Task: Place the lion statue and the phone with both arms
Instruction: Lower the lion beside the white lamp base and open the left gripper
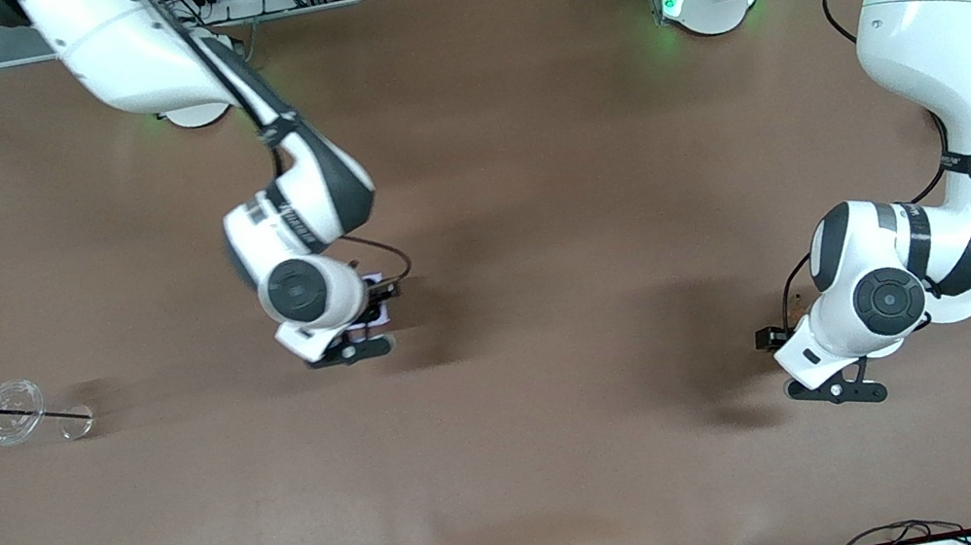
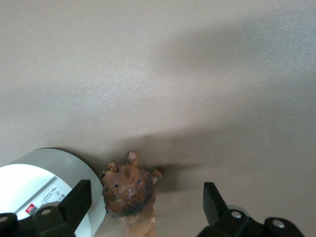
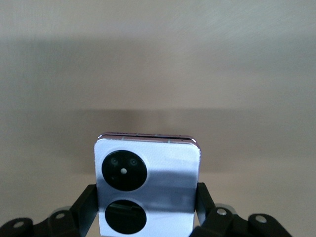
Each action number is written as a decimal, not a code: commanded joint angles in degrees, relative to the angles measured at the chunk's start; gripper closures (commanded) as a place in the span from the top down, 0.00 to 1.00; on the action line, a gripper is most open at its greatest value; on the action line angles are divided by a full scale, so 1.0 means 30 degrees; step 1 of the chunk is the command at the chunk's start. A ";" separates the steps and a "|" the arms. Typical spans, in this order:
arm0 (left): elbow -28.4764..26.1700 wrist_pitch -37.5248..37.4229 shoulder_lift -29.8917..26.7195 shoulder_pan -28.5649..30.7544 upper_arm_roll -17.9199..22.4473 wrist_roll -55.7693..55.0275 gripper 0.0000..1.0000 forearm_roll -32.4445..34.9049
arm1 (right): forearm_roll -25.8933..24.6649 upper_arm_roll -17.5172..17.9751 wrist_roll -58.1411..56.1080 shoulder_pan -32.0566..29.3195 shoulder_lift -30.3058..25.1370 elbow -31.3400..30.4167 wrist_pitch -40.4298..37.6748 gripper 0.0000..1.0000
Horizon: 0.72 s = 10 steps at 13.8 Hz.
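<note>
Over the brown table [image 1: 534, 205], the right gripper [image 3: 143, 210] pinches the lavender flip phone [image 3: 147, 182] near mid-table; the left gripper [image 2: 143, 205], fingers spread, straddles the lion statue [image 2: 129, 192] without touching it. Neither looks placed yet.

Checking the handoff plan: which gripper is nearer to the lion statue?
The left gripper. The lion statue stands between its open fingers, touching neither. The right gripper is toward the right arm's end of the table, shut on the phone.
</note>
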 commanded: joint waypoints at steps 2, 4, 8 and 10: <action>-0.0143 -0.2185 -0.1987 -0.0621 -0.0088 -0.0155 1.00 0.0466 | -0.0797 0.0085 -0.0276 -0.2392 -0.1304 -0.0417 -0.0806 0.00; -0.0201 -0.3153 -0.3216 -0.0710 -0.0204 -0.0125 1.00 0.0378 | -0.0828 0.0056 -0.1329 -0.3680 -0.1539 -0.0446 -0.0894 0.00; -0.0173 -0.5847 -0.6670 -0.0535 -0.0615 0.0196 1.00 0.0144 | -0.1091 0.0056 -0.3643 -0.6611 -0.1511 -0.1234 -0.0808 0.00; -0.0143 -0.6989 -0.8720 -0.0476 -0.0615 0.0226 1.00 -0.0118 | -0.1324 0.0056 -0.4202 -0.7870 -0.1278 -0.1559 -0.0312 0.00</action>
